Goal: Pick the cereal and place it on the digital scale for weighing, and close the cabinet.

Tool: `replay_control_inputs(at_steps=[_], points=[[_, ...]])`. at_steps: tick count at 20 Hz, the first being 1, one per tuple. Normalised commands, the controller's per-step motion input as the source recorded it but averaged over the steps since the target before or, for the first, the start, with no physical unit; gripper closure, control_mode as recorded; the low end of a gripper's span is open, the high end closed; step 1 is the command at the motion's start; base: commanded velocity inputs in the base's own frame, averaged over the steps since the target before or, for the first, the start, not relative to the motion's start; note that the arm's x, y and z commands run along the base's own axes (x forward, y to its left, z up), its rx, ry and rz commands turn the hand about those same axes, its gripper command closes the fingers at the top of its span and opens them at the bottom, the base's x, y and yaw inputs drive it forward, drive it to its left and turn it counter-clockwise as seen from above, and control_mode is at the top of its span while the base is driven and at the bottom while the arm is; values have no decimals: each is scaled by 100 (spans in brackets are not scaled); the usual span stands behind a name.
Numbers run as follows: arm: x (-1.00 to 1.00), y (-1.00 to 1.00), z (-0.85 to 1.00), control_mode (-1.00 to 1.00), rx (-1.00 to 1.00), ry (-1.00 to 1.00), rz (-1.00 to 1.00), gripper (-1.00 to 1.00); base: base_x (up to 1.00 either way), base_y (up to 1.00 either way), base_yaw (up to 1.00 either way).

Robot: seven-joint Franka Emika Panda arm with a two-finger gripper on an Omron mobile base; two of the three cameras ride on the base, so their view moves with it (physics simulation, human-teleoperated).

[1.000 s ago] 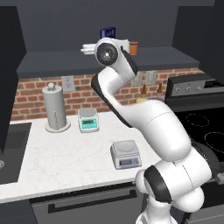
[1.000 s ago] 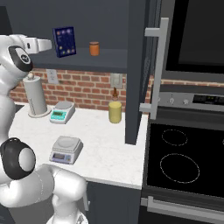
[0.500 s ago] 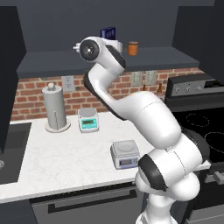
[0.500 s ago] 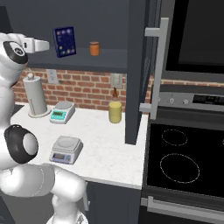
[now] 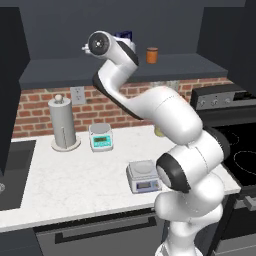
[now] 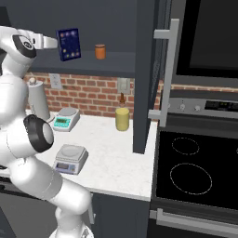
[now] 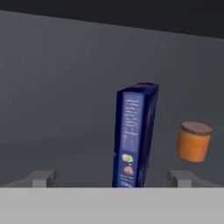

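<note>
Over the past second the arm has swung its wrist leftward and lined the hand (image 7: 111,177) up on the cereal (image 7: 133,135), which stands upright on the open cabinet's shelf (image 5: 100,67), just beside a small orange can (image 7: 194,141). The fingers (image 7: 41,178) stand apart, one either side of the box's narrow edge and not yet touching it, so a straight reach should bring them around it. The cabinet door (image 6: 151,74) hangs wide open because the box is still inside; closing it comes last. Below, the digital scale (image 5: 143,175) with the bluish-purple display sits near the front of the tabletop (image 5: 75,180), well apart from the teal-fronted scale (image 5: 101,137) beside the paper-towel holder (image 5: 64,125).
</note>
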Motion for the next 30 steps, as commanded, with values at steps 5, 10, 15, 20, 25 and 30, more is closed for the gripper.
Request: replay_control_inputs(at_steps=[5, 10, 15, 20, 25, 30], points=[[33, 0, 5, -100, 0, 2, 0, -100, 0, 0, 0], [9, 0, 0, -100, 0, 0, 0, -100, 0, 0, 0], [1, -25, 4, -100, 6, 0, 0, -100, 0, 0, 0], [13, -23, 4, -100, 2, 2, 0, -100, 0, 0, 0], [20, 0, 0, -100, 0, 2, 0, -100, 0, 0, 0], [17, -6, 0, -100, 0, 3, 0, -100, 0, 0, 0]])
